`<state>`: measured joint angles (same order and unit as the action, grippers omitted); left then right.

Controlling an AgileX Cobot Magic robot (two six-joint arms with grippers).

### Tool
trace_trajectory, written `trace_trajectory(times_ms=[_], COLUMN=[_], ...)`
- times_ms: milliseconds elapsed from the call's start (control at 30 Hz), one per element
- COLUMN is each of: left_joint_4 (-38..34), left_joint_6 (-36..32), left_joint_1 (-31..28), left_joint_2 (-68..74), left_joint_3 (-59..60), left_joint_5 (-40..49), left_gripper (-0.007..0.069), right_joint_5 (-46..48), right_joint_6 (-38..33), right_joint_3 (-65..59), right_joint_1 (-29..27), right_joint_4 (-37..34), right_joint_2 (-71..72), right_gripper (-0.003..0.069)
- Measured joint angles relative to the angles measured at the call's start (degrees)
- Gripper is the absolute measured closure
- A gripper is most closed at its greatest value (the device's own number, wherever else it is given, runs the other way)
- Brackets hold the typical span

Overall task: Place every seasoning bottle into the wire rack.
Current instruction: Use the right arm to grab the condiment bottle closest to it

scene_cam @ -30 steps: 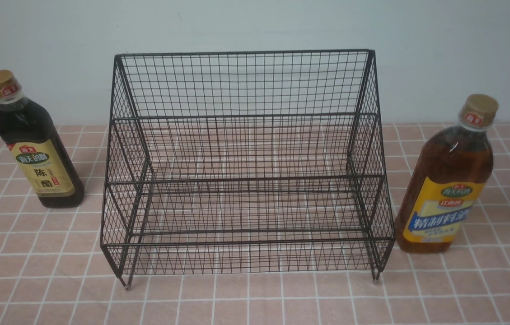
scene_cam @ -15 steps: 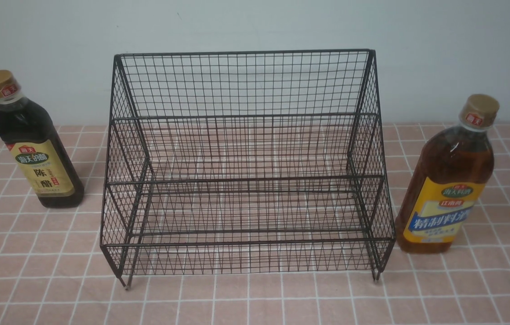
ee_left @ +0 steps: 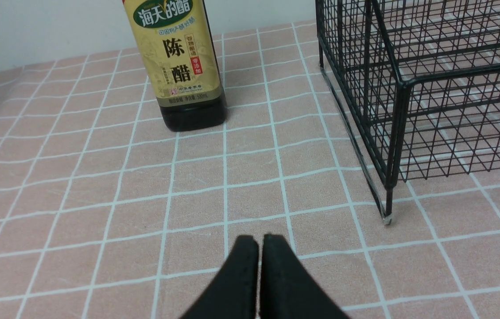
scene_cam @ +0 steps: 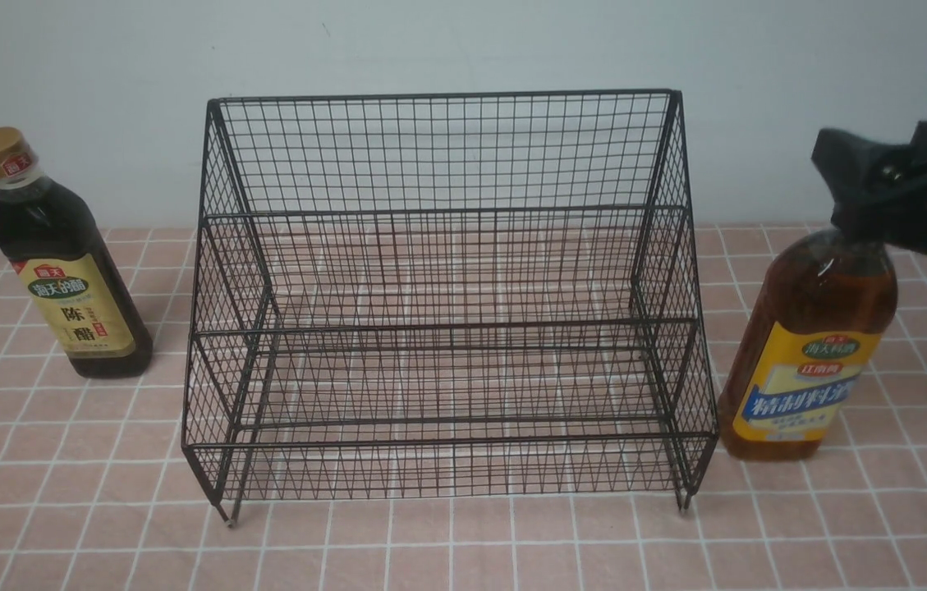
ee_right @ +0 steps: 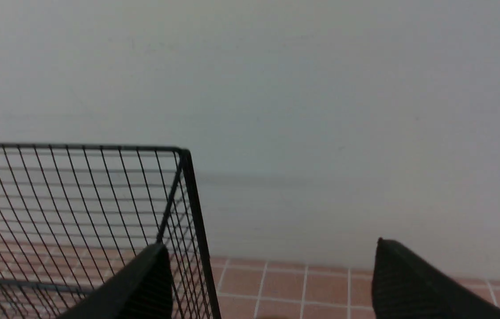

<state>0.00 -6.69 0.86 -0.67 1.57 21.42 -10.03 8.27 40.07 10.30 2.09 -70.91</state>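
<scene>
Standing upright toward the left edge of the tabletop point(scene_cam: 463, 550), close to the back edge by the wall: slim dark bottle point(scene_cam: 61, 271). It has a gold cap, near-black liquid and an olive-gold label facing front. It is well apart from the rack's left side, and nothing touches it.

Wire rack point(scene_cam: 447, 326): sits mid-tabletop on short legs, with its tall grid back toward the wall and its stepped tiers open to the front. Both bottles stand outside it.

Amber bottle point(scene_cam: 808, 361): upright toward the right edge of the tabletop, just beside the rack's right side. I cannot tell whether the two touch. The yellow-and-blue label faces front. From the front its cap is hidden behind the right arm's black head.

Right pincer point(ee_right: 271, 243): hangs at the level of the amber bottle's cap, above the bottle's shoulder. The jaws stand wide apart. Between them the wrist camera shows only wall and a strip of tile, with the rack's top rear corner beside one finger. It grips nothing. I cannot tell whether it touches the cap.

Left pincer point(ee_left: 258, 243): low over the tabletop near the front edge, on the left side. It points toward the dark bottle and is well short of it. The jaws are pressed together with nothing between them.
</scene>
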Motion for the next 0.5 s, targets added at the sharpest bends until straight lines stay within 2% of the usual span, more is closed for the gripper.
trace_trajectory(times_ms=[200,333,367,500], left_joint_4=[0.30,0.30,0.30,0.30], left_joint_6=[0.00,0.00,0.00,0.00], left_joint_1=[0.00,0.00,0.00,0.00], left_joint_2=[0.00,0.00,0.00,0.00], left_joint_3=[0.00,0.00,0.00,0.00], left_joint_5=[0.00,0.00,0.00,0.00], left_gripper=[0.0631,0.0631,0.0631,0.0631], right_joint_5=[0.69,-0.53,-1.10,-0.24], right_joint_6=[-0.05,-0.15,-0.29,-1.10], right_joint_3=[-1.62,-2.44,-2.51,-1.97], right_joint_1=[0.05,0.05,0.05,0.10], right_joint_4=[0.00,0.00,0.00,0.12], right_joint_2=[-0.80,-1.57,-1.70,-1.70], right_gripper=[0.0111,0.0239,0.0341,0.0336])
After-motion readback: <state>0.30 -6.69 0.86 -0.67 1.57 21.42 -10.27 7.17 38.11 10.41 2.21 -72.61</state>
